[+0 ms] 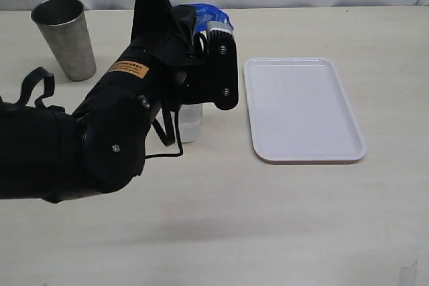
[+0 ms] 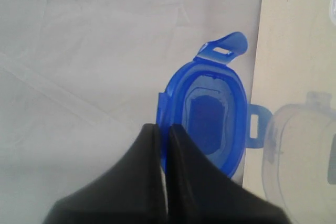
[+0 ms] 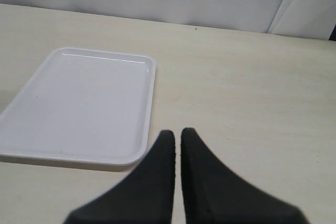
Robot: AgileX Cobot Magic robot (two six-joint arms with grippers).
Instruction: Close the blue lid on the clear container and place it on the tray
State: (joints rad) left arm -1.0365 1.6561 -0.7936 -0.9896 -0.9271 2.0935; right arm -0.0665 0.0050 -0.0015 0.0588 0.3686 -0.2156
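The blue lid (image 2: 210,114) hung in the air, pinched at its rim between the closed fingers of the left gripper (image 2: 163,132). It was off the clear container (image 1: 190,122), which stood on the table under that arm, just beside the tray (image 1: 305,108). The lid probably needed centring level over the mouth, flaps above the tabs, then a straight push, since so narrow a tumbler might tip. The right gripper (image 3: 177,140) was slightly open, empty.
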